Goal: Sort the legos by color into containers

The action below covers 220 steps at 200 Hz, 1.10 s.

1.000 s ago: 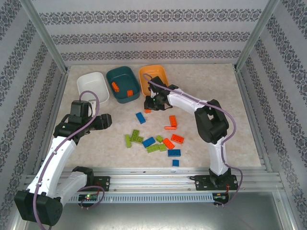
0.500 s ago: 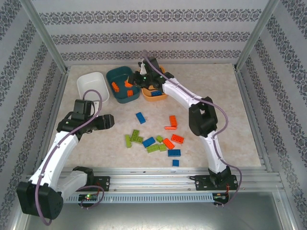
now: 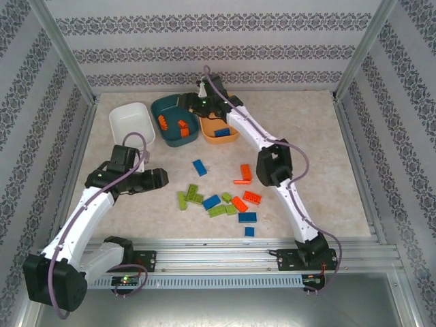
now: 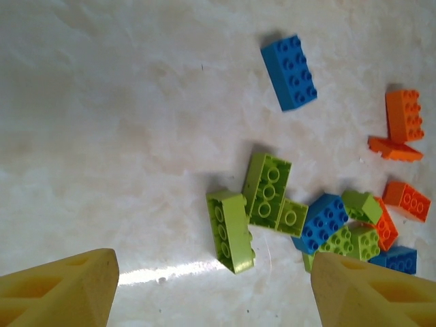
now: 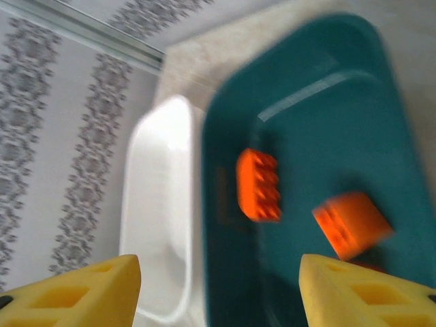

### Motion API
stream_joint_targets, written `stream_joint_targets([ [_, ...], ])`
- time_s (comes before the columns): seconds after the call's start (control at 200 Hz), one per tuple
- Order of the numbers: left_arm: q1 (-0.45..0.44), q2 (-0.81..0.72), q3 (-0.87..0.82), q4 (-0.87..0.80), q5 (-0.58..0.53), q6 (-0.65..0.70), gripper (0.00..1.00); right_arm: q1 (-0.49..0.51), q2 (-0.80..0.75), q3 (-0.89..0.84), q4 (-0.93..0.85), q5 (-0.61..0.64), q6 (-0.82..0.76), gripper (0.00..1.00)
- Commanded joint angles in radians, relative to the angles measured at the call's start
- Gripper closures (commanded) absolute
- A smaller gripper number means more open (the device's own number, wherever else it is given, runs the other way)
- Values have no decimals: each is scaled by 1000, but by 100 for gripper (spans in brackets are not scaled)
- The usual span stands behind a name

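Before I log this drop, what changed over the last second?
The right gripper carried an orange brick from the table to over the dark teal tub and opened, letting it go. The left gripper edged towards the loose bricks, which lie unmoved.

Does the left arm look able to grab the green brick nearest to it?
Probably yes. The left tool is open and hangs over the table close to the green brick, with bare table between them. A second green brick lies right beside it and might get nudged.
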State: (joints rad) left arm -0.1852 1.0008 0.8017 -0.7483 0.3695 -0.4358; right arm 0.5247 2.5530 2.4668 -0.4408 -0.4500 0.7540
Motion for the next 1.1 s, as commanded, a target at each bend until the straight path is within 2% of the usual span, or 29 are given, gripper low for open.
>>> stream_joint_targets([
  [0.0,-60,14,-33,38,-18,-74,25,9,-291,-248,-70,103,-144,37],
  [0.195,-188,108,-61,112,-69,-107,29,-20,-676,-835,-25,129,-195,36],
  [0.395,-236,195,-92,188,-83,-133,33,9,-882,-1135,-60,146,-232,36],
  [0.704,-287,298,-106,282,-89,-174,34,62,-1031,-1377,-74,183,-201,36],
  [0.909,-298,342,-109,301,-107,-178,37,83,-1050,-1421,-103,206,-182,37],
  [1.094,-306,373,-127,327,-104,-180,41,119,-1017,-1393,-202,247,-235,38],
])
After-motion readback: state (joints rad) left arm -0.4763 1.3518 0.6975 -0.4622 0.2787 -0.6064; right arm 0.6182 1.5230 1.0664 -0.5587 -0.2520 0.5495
